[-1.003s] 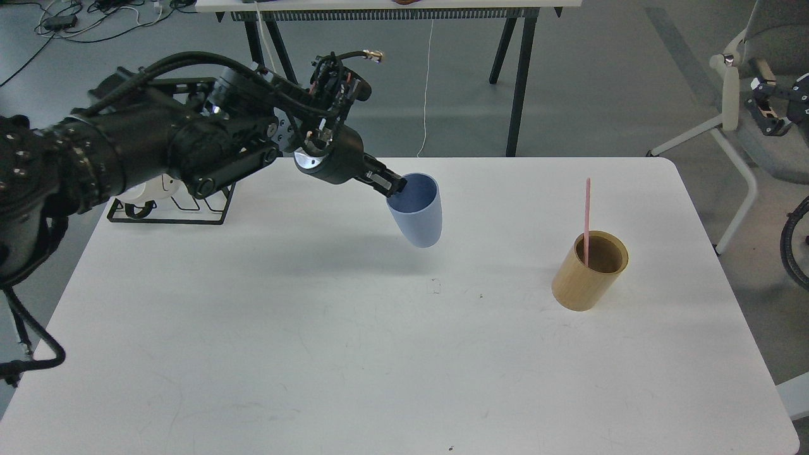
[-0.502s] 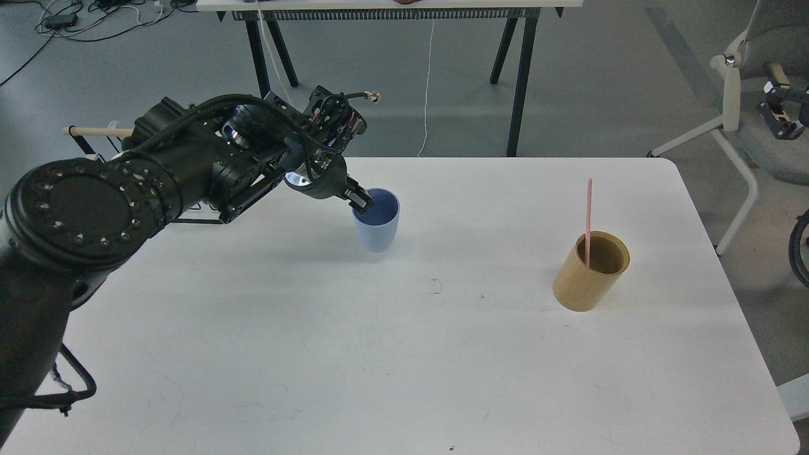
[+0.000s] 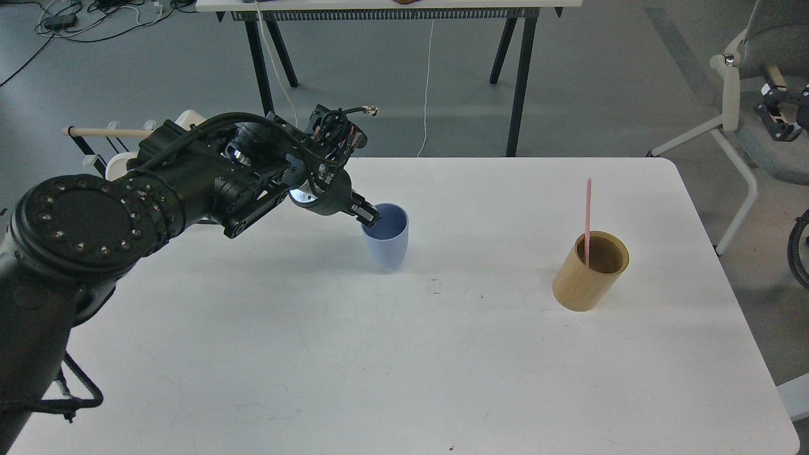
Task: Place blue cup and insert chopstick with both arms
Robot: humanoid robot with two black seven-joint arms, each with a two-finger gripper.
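A blue cup point(image 3: 387, 243) is held upright just above the white table point(image 3: 404, 354), left of centre. My left gripper point(image 3: 369, 217) is shut on the cup's near-left rim, one finger inside and one outside. A pink chopstick point(image 3: 588, 218) stands upright in a wooden cylinder holder point(image 3: 589, 273) at the right of the table. My right gripper is partly in view at the right edge.
A black wire rack with white mugs point(image 3: 117, 165) and a wooden rod point(image 3: 104, 132) sits at the table's back-left corner, behind my left arm. Another table's black legs point(image 3: 518, 82) stand behind. A chair point(image 3: 752, 107) is at the far right.
My left gripper carried the blue cup from higher and tilted, down and leftward, then slightly right and nearer. The cup now is upright just above the table.
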